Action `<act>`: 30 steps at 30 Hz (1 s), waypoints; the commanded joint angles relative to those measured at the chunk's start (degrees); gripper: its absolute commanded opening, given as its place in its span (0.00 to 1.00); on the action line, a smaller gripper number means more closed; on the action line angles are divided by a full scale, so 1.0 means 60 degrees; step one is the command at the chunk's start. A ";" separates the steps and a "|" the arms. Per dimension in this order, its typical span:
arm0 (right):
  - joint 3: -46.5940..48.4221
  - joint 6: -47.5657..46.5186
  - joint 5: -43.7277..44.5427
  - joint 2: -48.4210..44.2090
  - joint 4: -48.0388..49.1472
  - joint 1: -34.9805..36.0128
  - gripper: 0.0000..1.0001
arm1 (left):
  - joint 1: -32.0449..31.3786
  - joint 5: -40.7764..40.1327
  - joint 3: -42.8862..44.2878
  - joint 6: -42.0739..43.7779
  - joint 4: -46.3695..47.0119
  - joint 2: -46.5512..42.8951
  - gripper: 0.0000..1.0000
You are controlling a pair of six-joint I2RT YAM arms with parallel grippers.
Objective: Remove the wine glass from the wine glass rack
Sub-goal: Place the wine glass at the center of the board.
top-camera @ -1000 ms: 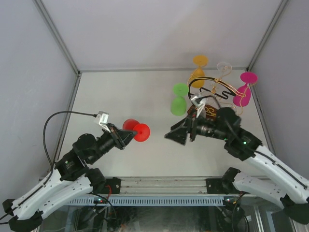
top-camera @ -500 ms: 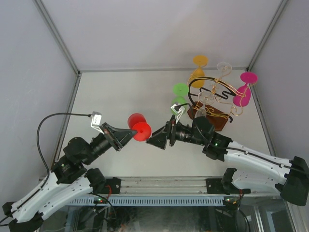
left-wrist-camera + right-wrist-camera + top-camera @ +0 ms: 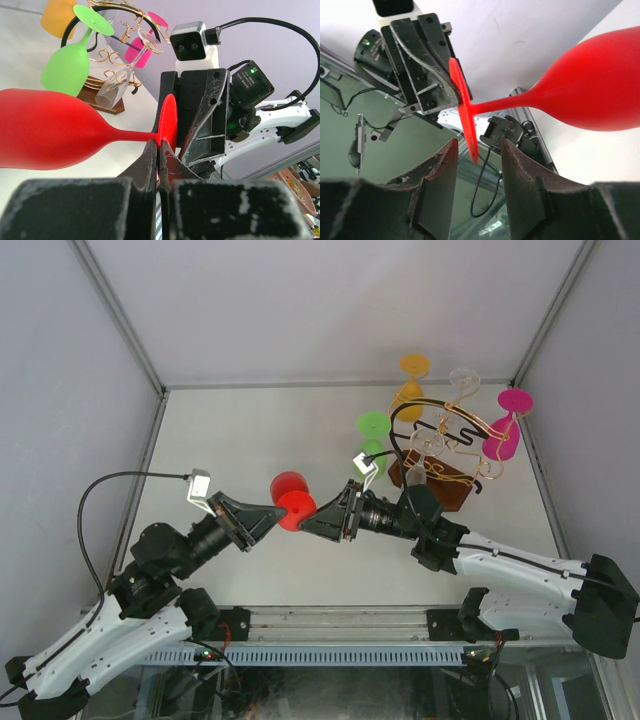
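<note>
The wine glass rack (image 3: 447,492) stands at the far right of the table (image 3: 250,430). The red wine glass (image 3: 290,495) is off it, held sideways in the air. My left gripper (image 3: 157,155) is clamped on its foot. My right gripper (image 3: 477,150) has its fingers apart around the same foot.

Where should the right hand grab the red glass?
Probably the flat foot of the red glass, at its free edge, from opposite the left gripper, which pinches the other edge. It is thin and edge-on between the open fingers of the right gripper; the bowl is wider.
</note>
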 commanded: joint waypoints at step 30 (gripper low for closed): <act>0.0080 0.0453 -0.0633 -0.0086 0.1151 -0.0006 0.00 | -0.0021 0.0551 -0.0616 -0.0734 0.1302 0.0025 0.01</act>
